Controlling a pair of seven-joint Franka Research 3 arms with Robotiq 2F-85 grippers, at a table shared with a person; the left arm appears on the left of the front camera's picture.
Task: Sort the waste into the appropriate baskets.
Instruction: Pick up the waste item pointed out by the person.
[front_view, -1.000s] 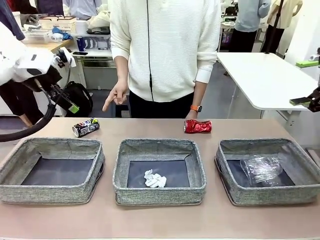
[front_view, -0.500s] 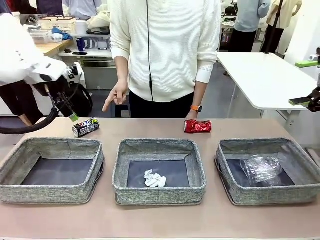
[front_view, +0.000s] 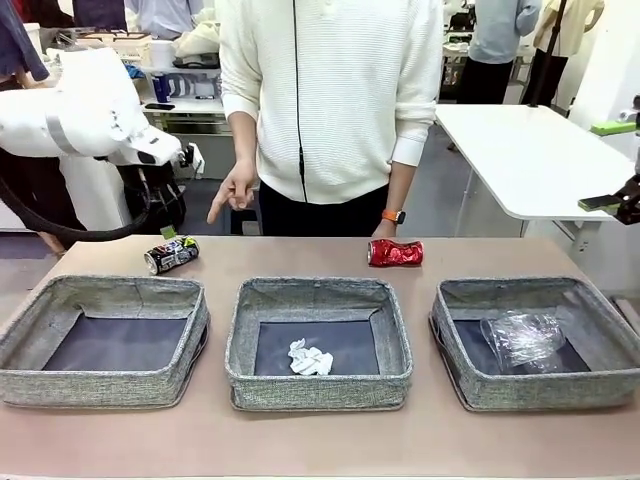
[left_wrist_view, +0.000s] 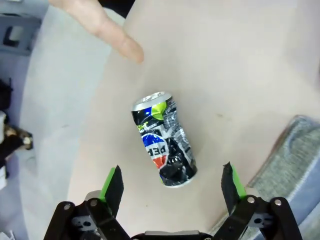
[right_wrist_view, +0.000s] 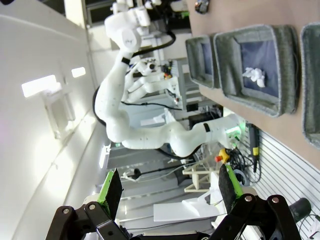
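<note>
A dark printed can (front_view: 171, 254) lies on its side at the table's far left, behind the left basket (front_view: 105, 378). My left gripper (front_view: 166, 233) hangs just above it, open; in the left wrist view the can (left_wrist_view: 162, 140) lies ahead of the gripper (left_wrist_view: 172, 182), between the lines of its spread fingers. A crushed red can (front_view: 395, 252) lies by the far edge. The middle basket (front_view: 318, 385) holds a crumpled white paper wad (front_view: 309, 358). The right basket (front_view: 535, 395) holds clear plastic waste (front_view: 522, 338). My right gripper (front_view: 606, 165) stays open at the right edge, off the table, (right_wrist_view: 170, 187) empty.
A person in a white sweater stands at the far side. One hand (front_view: 232, 195) points down toward the dark can, its fingertip (left_wrist_view: 107, 30) close to it. The other hand rests behind the red can. The left basket's corner (left_wrist_view: 295, 165) lies beside the left gripper.
My left arm has swung in from the left and come over the dark can. The right gripper, the waste and the person's hands have stayed put.
</note>
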